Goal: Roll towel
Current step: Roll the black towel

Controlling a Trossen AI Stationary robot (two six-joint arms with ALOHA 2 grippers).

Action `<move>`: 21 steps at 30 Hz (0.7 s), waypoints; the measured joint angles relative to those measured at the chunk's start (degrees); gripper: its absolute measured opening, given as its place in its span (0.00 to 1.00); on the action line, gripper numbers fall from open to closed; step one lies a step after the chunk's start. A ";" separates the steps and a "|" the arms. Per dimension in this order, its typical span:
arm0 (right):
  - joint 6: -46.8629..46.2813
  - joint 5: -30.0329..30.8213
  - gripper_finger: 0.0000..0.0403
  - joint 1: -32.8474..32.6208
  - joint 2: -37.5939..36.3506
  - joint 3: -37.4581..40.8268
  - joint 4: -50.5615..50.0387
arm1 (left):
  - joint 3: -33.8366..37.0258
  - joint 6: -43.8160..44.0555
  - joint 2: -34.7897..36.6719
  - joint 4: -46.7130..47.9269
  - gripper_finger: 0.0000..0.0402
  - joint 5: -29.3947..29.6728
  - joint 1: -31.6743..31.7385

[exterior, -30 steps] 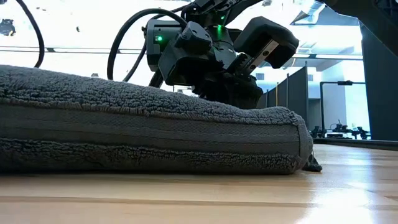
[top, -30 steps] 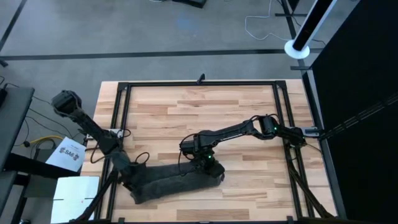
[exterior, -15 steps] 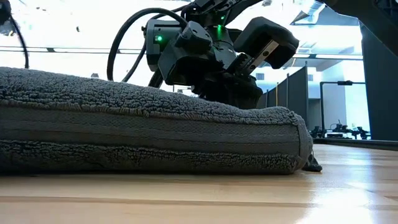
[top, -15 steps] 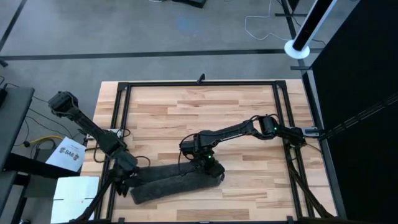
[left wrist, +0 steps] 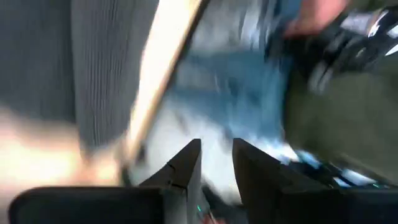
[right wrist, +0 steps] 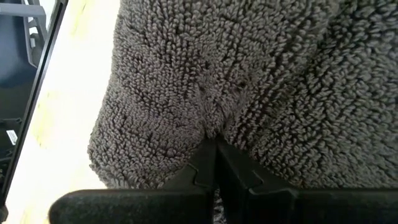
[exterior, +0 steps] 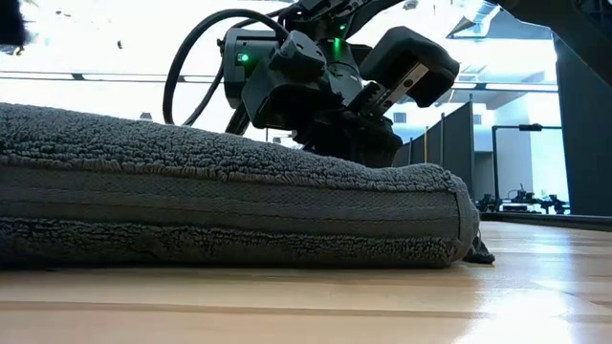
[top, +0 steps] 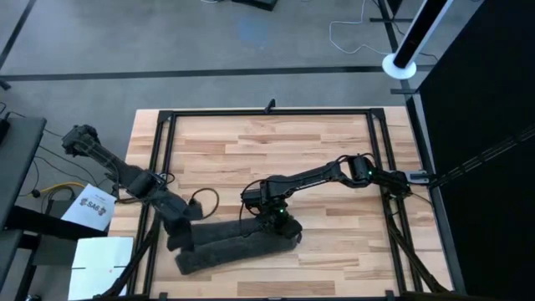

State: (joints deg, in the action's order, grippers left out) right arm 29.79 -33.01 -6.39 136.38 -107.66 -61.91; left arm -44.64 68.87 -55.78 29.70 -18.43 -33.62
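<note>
The dark grey towel (top: 238, 244) lies as a long thick roll on the wooden table near its front edge, resting along its whole underside (exterior: 239, 253). My right gripper (top: 280, 224) is shut, and its tips are sunk into the top of the towel's right end (right wrist: 249, 74). My left gripper (top: 181, 241) hovers over the towel's left end. Its fingers (left wrist: 186, 165) stand a little apart with nothing between them, and its wrist view is blurred. My right gripper presses its shut fingertips (right wrist: 214, 152) down on the top of the towel near its right end (right wrist: 211, 124), slanting down from the far side. The pile puckers around the tips. The towel lies flat on the table under them (exterior: 402, 177).
A black metal frame (top: 159, 167) runs around the tabletop. The far half of the wooden table (top: 267, 150) is bare. Papers (top: 92, 209) lie off the table at the left, and a looped cable (top: 205, 201) hangs by the left arm.
My left gripper has risen from the towel's left end, and its wrist has rolled. The towel has kept its place and shape.
</note>
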 joint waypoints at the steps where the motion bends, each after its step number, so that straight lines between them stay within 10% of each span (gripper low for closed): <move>1: -0.09 0.02 0.00 0.00 0.00 -0.02 0.02 | -0.60 -4.64 -0.57 -0.78 0.18 3.42 -0.36; 21: -2.70 -0.07 0.00 0.83 0.00 -0.08 -1.48 | -9.43 -36.45 -27.05 -3.63 0.33 20.84 -0.32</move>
State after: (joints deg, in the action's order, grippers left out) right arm 27.10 -33.08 -5.56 136.38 -107.74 -63.39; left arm -54.07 32.42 -82.82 26.08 2.41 -33.94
